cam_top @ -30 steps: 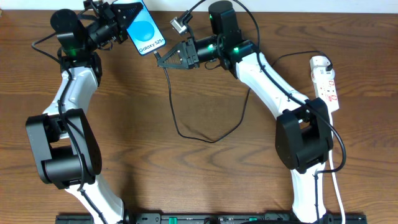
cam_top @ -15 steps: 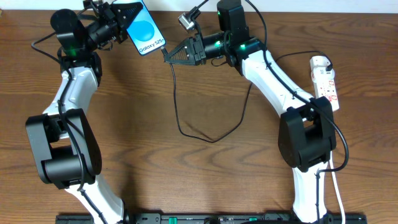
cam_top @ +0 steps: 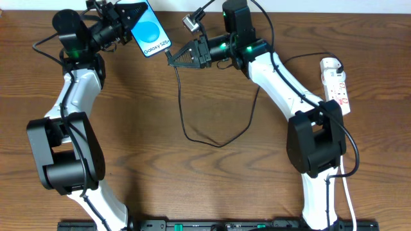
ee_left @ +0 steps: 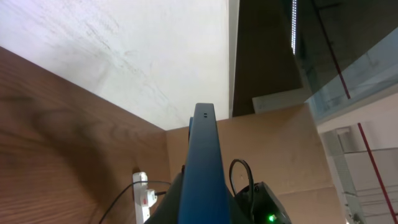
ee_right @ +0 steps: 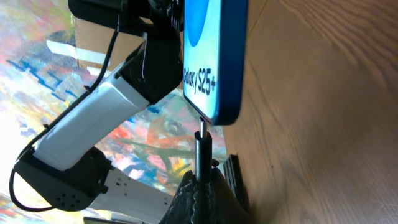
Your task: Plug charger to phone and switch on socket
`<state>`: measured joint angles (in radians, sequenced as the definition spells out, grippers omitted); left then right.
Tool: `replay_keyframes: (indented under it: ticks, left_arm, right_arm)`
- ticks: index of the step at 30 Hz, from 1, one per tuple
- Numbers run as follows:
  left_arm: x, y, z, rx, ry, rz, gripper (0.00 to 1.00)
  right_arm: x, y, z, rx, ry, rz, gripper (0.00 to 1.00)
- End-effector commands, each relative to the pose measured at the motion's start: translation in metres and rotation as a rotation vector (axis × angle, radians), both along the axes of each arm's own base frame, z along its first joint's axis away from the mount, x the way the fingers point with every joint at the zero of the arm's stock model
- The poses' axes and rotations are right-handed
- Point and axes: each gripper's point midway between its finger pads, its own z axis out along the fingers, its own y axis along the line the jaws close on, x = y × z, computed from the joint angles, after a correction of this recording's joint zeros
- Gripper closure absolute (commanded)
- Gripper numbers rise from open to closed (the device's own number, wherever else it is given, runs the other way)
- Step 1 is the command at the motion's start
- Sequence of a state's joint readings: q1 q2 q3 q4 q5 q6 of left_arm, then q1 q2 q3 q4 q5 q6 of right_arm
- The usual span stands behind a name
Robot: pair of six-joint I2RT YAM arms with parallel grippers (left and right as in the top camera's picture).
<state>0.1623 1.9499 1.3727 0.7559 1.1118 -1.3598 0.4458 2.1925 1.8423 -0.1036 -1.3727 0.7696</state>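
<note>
My left gripper [cam_top: 131, 18] is shut on the phone [cam_top: 152, 33], a blue-screened smartphone reading "Galaxy S25+", held above the table's far edge. In the left wrist view the phone [ee_left: 204, 168] shows edge-on between my fingers. My right gripper [cam_top: 174, 58] is shut on the charger [cam_top: 181, 109], a thin black cable. In the right wrist view the charger's plug tip [ee_right: 202, 142] stands out of my right gripper [ee_right: 202, 186] and meets the phone's [ee_right: 214, 56] bottom edge. The socket [cam_top: 337, 86], a white power strip with red marks, lies at the far right.
The black cable loops over the wooden table [cam_top: 192, 173] from my right gripper towards the middle. A white cord [cam_top: 350, 186] runs from the socket down the right side. The socket also shows in the left wrist view [ee_left: 143, 196].
My right gripper has kept the charger plug close to the phone's bottom edge. The left arm and the phone have held still.
</note>
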Motion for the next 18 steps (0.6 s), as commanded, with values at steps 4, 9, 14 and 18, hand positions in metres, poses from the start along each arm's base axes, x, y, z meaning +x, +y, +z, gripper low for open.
replay_keyframes:
  ticks: [4, 9, 14, 18]
  left_arm:
    - [-0.0032, -0.0072, 0.0097, 0.011, -0.036, -0.01, 0.93]
    - [-0.0032, -0.0073, 0.0097, 0.011, -0.036, -0.011, 0.93]
    - [-0.0032, -0.0073, 0.0097, 0.011, -0.036, -0.011, 0.93]
    - [-0.0032, -0.0073, 0.0097, 0.011, -0.036, -0.011, 0.93]
  right_arm:
    - [-0.0114, 0.0103, -0.0003, 0.005, 0.009, 0.042, 0.99]
    - [-0.0112, 0.0101, -0.0004, 0.004, 0.009, 0.041, 0.99]
    - [-0.009, 0.01, -0.0015, -0.002, 0.01, 0.029, 0.99]
    - [-0.0085, 0.0101, -0.0018, -0.003, 0.01, 0.026, 0.99]
